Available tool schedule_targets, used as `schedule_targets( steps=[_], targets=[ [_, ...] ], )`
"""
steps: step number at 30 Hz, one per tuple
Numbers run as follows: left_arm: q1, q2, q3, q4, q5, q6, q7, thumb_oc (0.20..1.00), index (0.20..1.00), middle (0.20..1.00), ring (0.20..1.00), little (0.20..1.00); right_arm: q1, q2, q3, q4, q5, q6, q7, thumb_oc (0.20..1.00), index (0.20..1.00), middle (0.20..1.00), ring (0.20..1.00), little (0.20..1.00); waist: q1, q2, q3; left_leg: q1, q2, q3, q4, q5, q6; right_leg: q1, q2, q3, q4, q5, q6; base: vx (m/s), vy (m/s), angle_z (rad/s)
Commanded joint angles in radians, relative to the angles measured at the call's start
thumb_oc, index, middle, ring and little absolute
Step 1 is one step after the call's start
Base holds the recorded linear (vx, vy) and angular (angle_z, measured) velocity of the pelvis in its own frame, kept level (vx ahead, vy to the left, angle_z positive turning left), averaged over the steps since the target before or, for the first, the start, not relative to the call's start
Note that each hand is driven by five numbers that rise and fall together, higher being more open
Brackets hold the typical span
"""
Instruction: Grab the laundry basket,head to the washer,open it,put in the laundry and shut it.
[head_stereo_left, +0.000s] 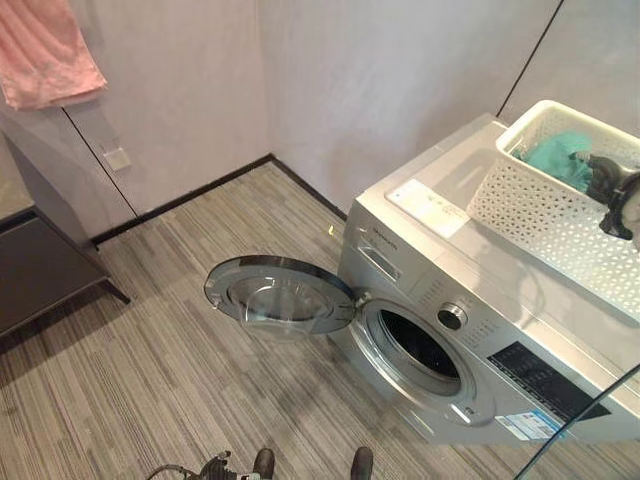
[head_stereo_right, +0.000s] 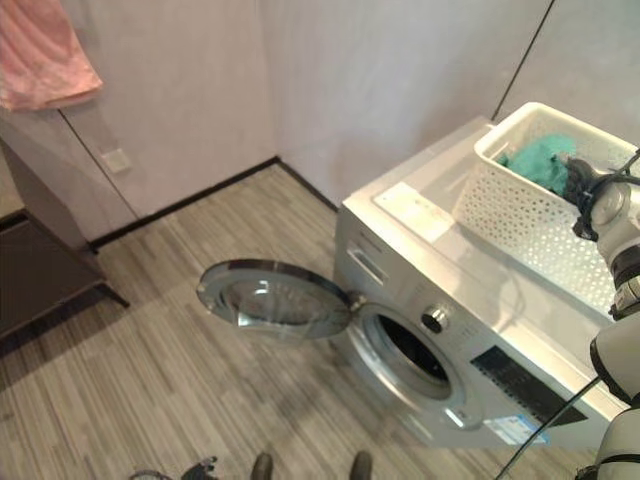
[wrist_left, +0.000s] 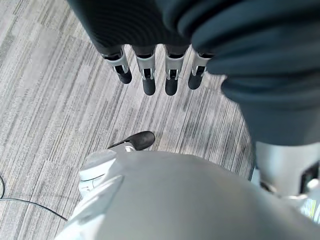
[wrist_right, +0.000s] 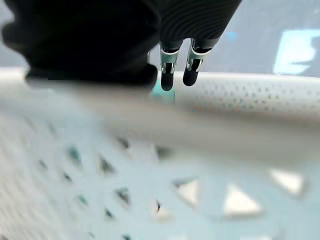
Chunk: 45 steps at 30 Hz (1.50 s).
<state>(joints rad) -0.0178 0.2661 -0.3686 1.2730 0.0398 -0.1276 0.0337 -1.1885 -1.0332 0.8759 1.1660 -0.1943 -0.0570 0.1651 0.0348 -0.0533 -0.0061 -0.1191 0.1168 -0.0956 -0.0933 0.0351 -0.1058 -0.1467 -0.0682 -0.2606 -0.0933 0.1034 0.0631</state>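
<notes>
The washer (head_stereo_left: 470, 340) is seen at 4 o'clock, its door (head_stereo_left: 278, 294) swung wide open toward 9 o'clock. A white basket (head_stereo_left: 545, 205) is set on the washer's top at 2 o'clock, with teal laundry (head_stereo_right: 538, 160) inside. The right robot hand (head_stereo_right: 582, 180) is placed over the laundry; its grip cannot be told. The left robot hand (wrist_left: 150, 75) is held with fingers straight above the floor (head_stereo_left: 150, 370).

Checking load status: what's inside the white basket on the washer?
A teal garment lies in the laundry basket, with the right hand reaching in over it. The basket's walls hide anything lower down.
</notes>
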Motion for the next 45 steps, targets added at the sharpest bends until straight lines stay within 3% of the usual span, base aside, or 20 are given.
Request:
schedule_targets(
  steps=[1,9,12,18,25,30,32,45],
  targets=[
    [-0.060,0.018,-0.049,0.020,-0.001,-0.010,-0.009,1.000,1.000,1.000,1.000,1.000,-0.062,-0.047,0.105,-0.050,0.013,0.002,0.099,1.000,1.000,1.000,1.000,1.000,0.004,-0.058,0.030,0.031,0.024,0.026,0.006,-0.026,-0.017,0.058,-0.038,0.055,0.006,-0.103,0.068,0.00,0.000,0.00],
    [-0.078,-0.002,-0.065,-0.009,0.011,-0.021,-0.015,1.000,1.000,1.000,1.000,1.000,-0.068,-0.189,0.231,-0.433,0.169,-0.037,0.205,1.000,1.000,1.000,1.000,1.000,-0.022,-0.074,0.030,0.060,0.026,0.053,0.006,-0.039,-0.016,0.073,-0.043,0.066,0.006,-0.096,0.075,0.00,0.021,-0.04],
    [-0.073,-0.001,-0.049,-0.001,0.031,-0.028,-0.025,1.000,1.000,1.000,1.000,1.000,-0.055,-0.285,0.298,-0.617,0.266,-0.059,0.266,1.000,1.000,1.000,1.000,1.000,-0.035,-0.092,0.017,0.087,0.028,0.071,0.006,-0.053,-0.015,0.090,-0.048,0.075,0.006,-0.093,0.082,0.00,0.047,-0.11],
    [-0.051,0.010,-0.025,0.014,0.061,-0.030,-0.037,1.000,1.000,1.000,1.000,1.000,0.003,-0.329,0.276,-0.655,0.298,-0.065,0.288,1.000,1.000,1.000,1.000,1.000,-0.036,-0.109,-0.003,0.124,0.028,0.099,0.006,-0.074,-0.010,0.110,-0.054,0.091,0.006,-0.083,0.093,-0.01,0.029,-0.16],
    [-0.015,0.014,-0.003,0.040,0.070,-0.024,-0.042,1.000,1.000,1.000,1.000,1.000,0.062,-0.301,0.182,-0.559,0.249,-0.059,0.257,1.000,1.000,1.000,1.000,1.000,-0.036,-0.102,-0.016,0.141,0.023,0.121,0.006,-0.085,-0.001,0.112,-0.063,0.107,0.006,-0.074,0.099,-0.02,0.028,-0.14],
    [-0.010,0.005,-0.005,0.048,0.057,-0.021,-0.027,1.000,1.000,1.000,1.000,1.000,0.117,-0.224,-0.042,-0.371,0.195,-0.051,0.099,1.000,1.000,1.000,1.000,1.000,-0.036,-0.081,-0.017,0.140,0.013,0.113,0.006,-0.085,0.007,0.117,-0.069,0.106,0.006,-0.074,0.098,0.00,0.008,-0.03],
    [-0.017,0.003,-0.014,0.048,0.057,-0.022,-0.019,1.000,1.000,1.000,1.000,1.000,0.111,-0.190,-0.081,-0.332,0.174,-0.047,0.064,1.000,1.000,1.000,1.000,1.000,-0.033,-0.077,-0.017,0.139,0.010,0.108,0.006,-0.085,0.009,0.120,-0.069,0.104,0.006,-0.076,0.097,0.00,0.000,0.00],
    [-0.030,0.001,-0.043,0.030,0.020,-0.015,-0.014,1.000,1.000,1.000,1.000,1.000,0.006,-0.081,-0.008,-0.209,0.117,-0.022,0.058,1.000,1.000,1.000,1.000,1.000,-0.004,-0.085,0.011,0.094,0.012,0.064,0.006,-0.065,0.007,0.105,-0.062,0.072,0.006,-0.083,0.089,0.00,-0.008,0.07]
  ],
)
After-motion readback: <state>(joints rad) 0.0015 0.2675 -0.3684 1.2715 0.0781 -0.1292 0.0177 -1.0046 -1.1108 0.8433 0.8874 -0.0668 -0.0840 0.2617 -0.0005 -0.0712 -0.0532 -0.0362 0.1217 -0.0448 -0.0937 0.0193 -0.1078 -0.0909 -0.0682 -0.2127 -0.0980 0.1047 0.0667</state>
